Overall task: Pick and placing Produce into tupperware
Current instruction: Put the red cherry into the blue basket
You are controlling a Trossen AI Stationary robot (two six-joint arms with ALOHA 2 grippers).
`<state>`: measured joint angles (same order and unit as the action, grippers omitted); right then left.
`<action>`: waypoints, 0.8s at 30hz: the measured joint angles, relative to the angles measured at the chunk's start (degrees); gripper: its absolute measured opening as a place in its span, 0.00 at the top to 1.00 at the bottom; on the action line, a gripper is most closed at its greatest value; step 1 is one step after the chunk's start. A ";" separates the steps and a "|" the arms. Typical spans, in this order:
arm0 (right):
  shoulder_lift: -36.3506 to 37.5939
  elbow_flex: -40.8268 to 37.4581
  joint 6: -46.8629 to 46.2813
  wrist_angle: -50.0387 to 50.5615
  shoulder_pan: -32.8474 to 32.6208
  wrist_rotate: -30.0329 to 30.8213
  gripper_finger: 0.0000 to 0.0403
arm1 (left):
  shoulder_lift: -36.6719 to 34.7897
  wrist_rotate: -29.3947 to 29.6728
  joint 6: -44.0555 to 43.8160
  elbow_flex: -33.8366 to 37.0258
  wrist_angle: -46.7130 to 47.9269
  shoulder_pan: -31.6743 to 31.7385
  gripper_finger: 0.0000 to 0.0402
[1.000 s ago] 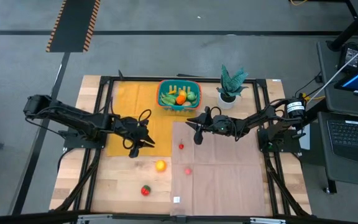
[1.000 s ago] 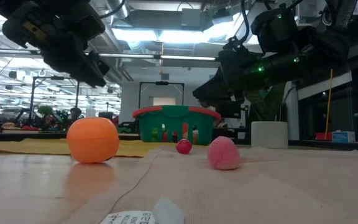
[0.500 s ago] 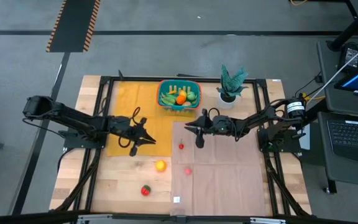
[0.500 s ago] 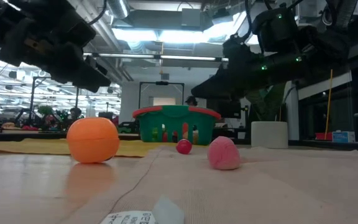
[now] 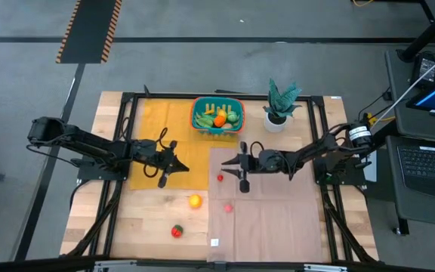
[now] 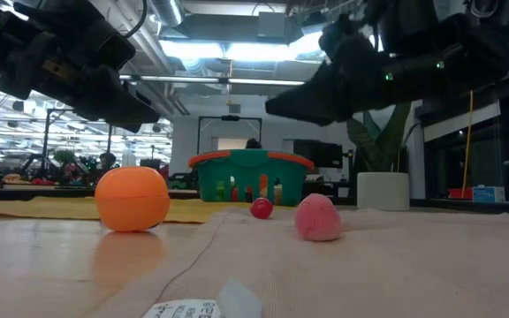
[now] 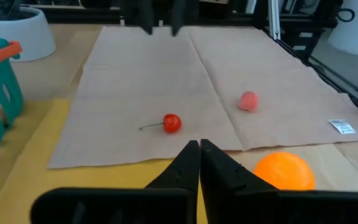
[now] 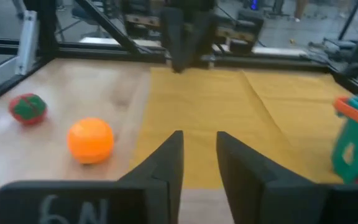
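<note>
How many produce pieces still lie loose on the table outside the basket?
4: an orange and a red-green piece on the bare wood, a cherry and a pink piece on the tan mat. None seems hidden.

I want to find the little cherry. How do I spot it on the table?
Find the pale cloth covering the table's right side. Near its top left corner lies the cherry, below the teal basket. It is the smallest, shiny red with a thin stem, unlike the pink fruit lower down.

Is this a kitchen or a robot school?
More like a robot lab or workshop, probably. Two robot arms work at a framed wooden table with toy produce and a teal basket; a laptop sits beside it, and a big hall with ceiling lights stretches behind.
</note>
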<state>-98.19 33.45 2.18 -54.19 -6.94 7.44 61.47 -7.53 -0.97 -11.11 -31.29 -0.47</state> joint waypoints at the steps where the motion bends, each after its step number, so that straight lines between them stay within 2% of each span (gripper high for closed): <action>1: 0.00 0.50 0.27 0.06 -0.32 0.00 0.72 | 0.00 -0.02 -0.02 0.00 -0.13 -0.01 0.98; 8: 0.00 1.79 -0.92 0.60 -1.50 -0.02 0.54 | 0.00 -0.02 -0.44 0.00 -0.19 -0.02 0.94; 11: 0.00 1.81 -6.00 2.19 -1.85 -0.03 0.49 | 0.00 -0.02 -0.46 0.00 -0.19 -0.02 0.93; 18: 0.00 1.83 -8.11 6.41 -1.86 -0.15 0.45 | 0.00 -0.02 -0.50 0.00 -0.22 -0.02 0.91; 24: 0.00 1.83 -11.81 6.80 -1.92 -7.74 0.45 | 0.00 -0.02 -1.48 0.00 -0.24 -0.02 0.89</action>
<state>-98.19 35.29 -9.64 -47.40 -8.86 -0.30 61.47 -7.55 -2.45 -11.11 -31.53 -0.49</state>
